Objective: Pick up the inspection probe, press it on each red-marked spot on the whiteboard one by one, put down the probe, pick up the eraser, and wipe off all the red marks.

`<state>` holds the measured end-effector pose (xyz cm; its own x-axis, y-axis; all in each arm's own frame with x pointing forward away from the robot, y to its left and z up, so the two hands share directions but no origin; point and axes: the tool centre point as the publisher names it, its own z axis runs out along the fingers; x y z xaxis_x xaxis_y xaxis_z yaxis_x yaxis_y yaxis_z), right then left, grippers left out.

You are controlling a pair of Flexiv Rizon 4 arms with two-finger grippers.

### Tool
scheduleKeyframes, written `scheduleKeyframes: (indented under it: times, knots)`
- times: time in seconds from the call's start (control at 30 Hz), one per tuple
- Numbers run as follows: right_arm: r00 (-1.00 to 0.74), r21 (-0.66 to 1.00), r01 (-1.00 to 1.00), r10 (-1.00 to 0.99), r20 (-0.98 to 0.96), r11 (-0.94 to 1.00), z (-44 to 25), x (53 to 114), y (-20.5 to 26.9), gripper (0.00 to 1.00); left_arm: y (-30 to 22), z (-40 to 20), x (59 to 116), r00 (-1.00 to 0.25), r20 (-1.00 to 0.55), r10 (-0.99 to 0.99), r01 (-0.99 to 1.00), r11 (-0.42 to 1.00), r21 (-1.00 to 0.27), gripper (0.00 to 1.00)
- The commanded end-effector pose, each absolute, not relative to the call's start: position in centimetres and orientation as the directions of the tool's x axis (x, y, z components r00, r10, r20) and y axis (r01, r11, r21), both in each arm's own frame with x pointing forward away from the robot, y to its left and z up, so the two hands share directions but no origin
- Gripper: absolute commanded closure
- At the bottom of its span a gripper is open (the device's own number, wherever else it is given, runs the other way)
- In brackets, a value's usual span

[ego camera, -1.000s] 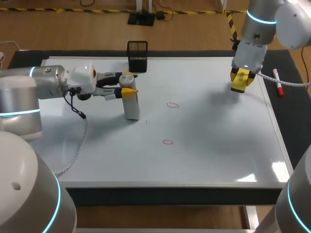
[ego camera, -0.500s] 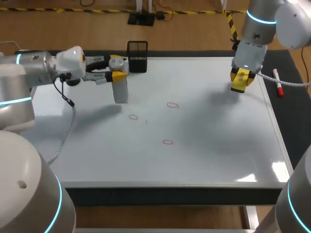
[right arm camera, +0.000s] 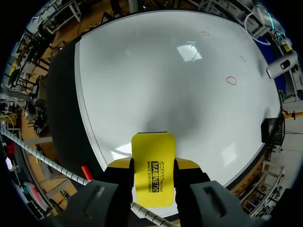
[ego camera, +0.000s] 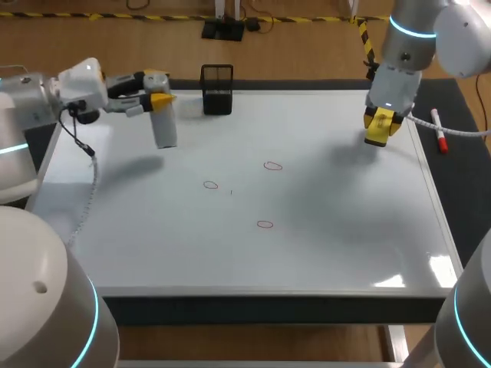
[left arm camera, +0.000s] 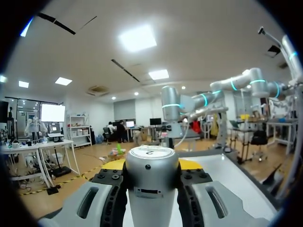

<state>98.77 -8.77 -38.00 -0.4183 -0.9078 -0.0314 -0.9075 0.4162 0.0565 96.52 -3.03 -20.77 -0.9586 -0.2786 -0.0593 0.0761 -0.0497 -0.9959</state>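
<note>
The inspection probe (ego camera: 164, 127), a grey-white cylinder, hangs upright above the whiteboard's (ego camera: 330, 245) back left area, with my left gripper (ego camera: 159, 100) shut on its upper part. In the left wrist view the probe (left arm camera: 151, 187) fills the space between the fingers (left arm camera: 106, 189). Three red marks show on the board: one (ego camera: 211, 185) left of centre, one (ego camera: 272, 165) in the middle, one (ego camera: 265, 224) nearer the front. Over the back right corner my right gripper (ego camera: 381, 123) is shut on the yellow eraser (ego camera: 379, 130); the right wrist view shows the eraser (right arm camera: 152, 168) clamped between its fingers.
A black mesh holder (ego camera: 217, 90) stands at the board's back edge, just right of the probe. A red-capped marker (ego camera: 439, 132) lies on the dark mat beyond the board's right edge.
My left arm has lifted the probe off the left mark and carried it to the back left, uncovering that mark. The right arm has not moved.
</note>
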Motion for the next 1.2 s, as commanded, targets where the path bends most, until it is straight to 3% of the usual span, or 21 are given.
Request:
scheduleKeyframes:
  times: [0.03,0.57,1.2]
  knots:
    - [-0.417,0.055,-0.908,-0.908,-0.030,0.415,-37.9,98.8,-8.9,1.00,-0.8,-20.4,96.9,-0.949,-0.061,-0.308,0.079,-0.048,-0.996,1.00]
    - [-0.417,0.055,-0.908,-0.908,-0.030,0.415,-37.9,98.8,-8.9,1.00,4.0,-21.5,97.9,-0.921,-0.019,-0.390,0.043,-0.052,-0.998,1.00]
    - [-0.417,0.055,-0.908,-0.908,-0.030,0.415,-37.9,98.8,-8.9,1.00,4.4,-21.4,97.8,-0.917,-0.020,-0.398,0.040,-0.041,-0.998,1.00]
